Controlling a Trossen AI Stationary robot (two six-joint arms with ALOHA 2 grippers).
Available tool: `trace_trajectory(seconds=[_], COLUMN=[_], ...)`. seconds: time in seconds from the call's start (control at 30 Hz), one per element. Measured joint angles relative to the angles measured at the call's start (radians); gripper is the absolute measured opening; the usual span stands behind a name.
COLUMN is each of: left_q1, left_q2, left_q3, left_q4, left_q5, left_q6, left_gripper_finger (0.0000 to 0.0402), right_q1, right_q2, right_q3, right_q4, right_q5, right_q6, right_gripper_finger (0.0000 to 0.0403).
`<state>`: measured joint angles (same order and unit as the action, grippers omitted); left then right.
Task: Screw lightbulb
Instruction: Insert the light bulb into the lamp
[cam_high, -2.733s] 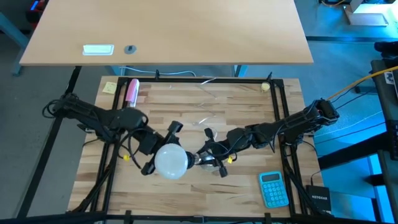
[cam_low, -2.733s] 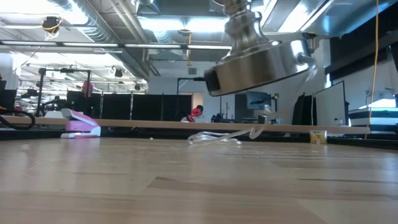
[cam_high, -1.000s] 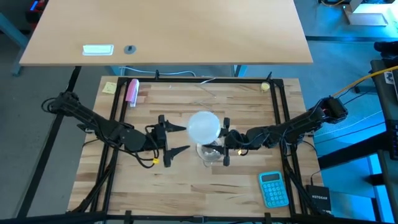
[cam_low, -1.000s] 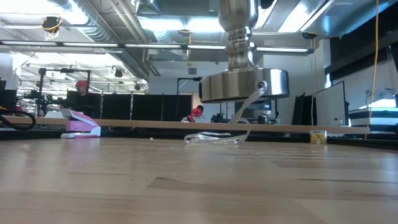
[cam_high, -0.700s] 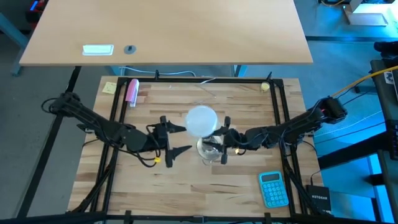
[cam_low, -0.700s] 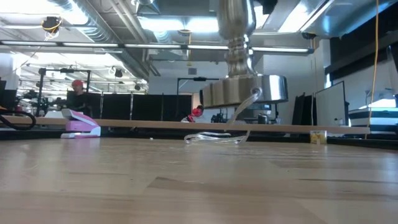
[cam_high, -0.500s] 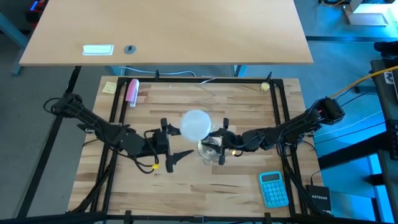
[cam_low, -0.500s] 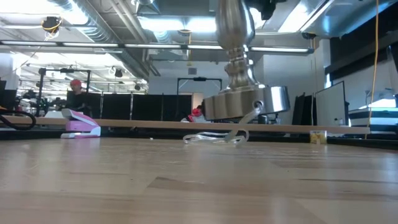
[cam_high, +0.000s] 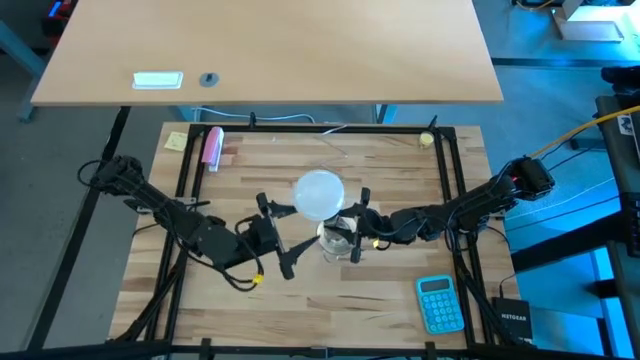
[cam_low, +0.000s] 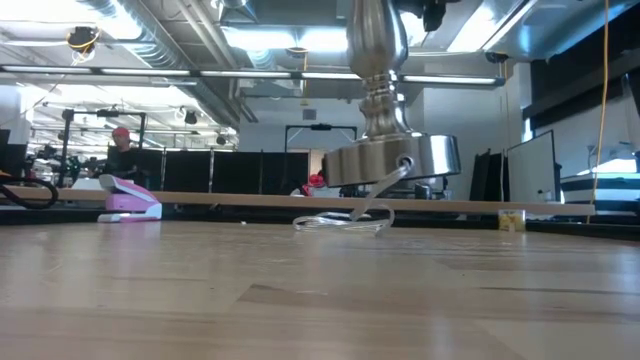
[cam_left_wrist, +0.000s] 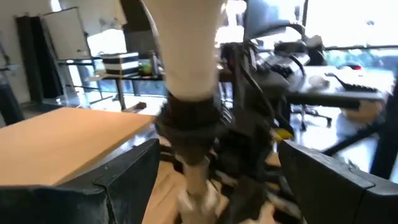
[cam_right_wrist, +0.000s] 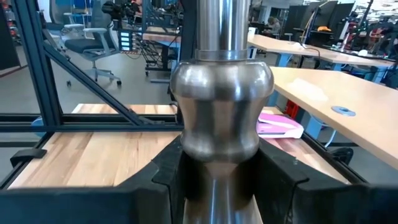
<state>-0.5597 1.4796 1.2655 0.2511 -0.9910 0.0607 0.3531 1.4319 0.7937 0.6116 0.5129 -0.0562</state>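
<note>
**Bulb sits in the raised lamp, left gripper has moved back**

Compared with half a second ago, the left gripper (cam_high: 282, 237) has slid toward 5 o'clock on the table and now lies a little lower in the high view, and the lightbulb (cam_high: 319, 194) has shifted slightly toward 1 o'clock. Compared with 2.7 s ago, the bulb is no longer between the left fingers; it now stands on top of the lamp stand (cam_low: 385, 120), which is close to upright instead of strongly tilted.

Around them, a blue calculator (cam_high: 439, 302) lies at about 4 o'clock from the lamp, a pink stapler (cam_high: 212, 146) at about 10 o'clock, and a yellow sticky note (cam_high: 177, 140) just beside the stapler. The clear cord (cam_low: 345, 218) of the lamp lies on the wooden table (cam_high: 380, 300) behind the stand. In the low view the lamp base hangs above the table surface, not touching it. A person with a red cap (cam_low: 121, 150) is in the room far behind.

The right gripper (cam_high: 357, 223) is closed around the silver stem of the lamp stand, at 3 o'clock from it. The left gripper has its fingers spread wide, holding nothing; the bulb is near it, at about 1 o'clock, and apart from both fingers.
</note>
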Motion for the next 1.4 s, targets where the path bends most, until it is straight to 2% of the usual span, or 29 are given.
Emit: trace_trajectory(seconds=[0.27, 0.33, 0.5, 0.7, 0.83, 1.1, 1.27, 1.4], left_q1=[0.005, 0.017, 0.062, 0.133, 0.169, 0.222, 0.213, 0.199], left_q2=[0.0, -0.001, 0.004, 0.007, 0.006, 0.01, 0.01, 0.01], left_q3=[0.0, 0.001, 0.001, 0.001, 0.001, 0.001, 0.001, 0.0], left_q4=[0.274, 0.295, 0.29, 0.296, 0.318, 0.312, 0.251, 0.263], left_q5=[-0.03, -0.016, 0.101, 0.133, 0.21, 0.274, 0.274, 0.269], left_q6=[0.242, 0.26, 0.197, 0.173, 0.16, 0.124, 0.123, 0.153], left_gripper_finger=[0.032, 0.032, 0.032, 0.032, 0.032, 0.032, 0.032, 0.032], right_q1=[0.0, 0.0, -0.001, -0.001, -0.001, -0.002, -0.001, -0.001], right_q2=[0.0, 0.0, 0.0, 0.0, 0.0, 0.0, 0.0, 0.0], right_q3=[0.0, 0.0, 0.0, 0.0, 0.0, 0.0, 0.0, 0.0], right_q4=[0.014, 0.02, 0.019, 0.019, 0.017, 0.018, 0.012, 0.013], right_q5=[0.0, 0.0, 0.0, 0.001, 0.0, 0.008, 0.018, 0.019], right_q6=[0.0, 0.0, 0.0, 0.001, -0.001, 0.0, -0.004, -0.003], right_gripper_finger=[0.0137, 0.0137, 0.0137, 0.0137, 0.0137, 0.0137, 0.0137, 0.0137])
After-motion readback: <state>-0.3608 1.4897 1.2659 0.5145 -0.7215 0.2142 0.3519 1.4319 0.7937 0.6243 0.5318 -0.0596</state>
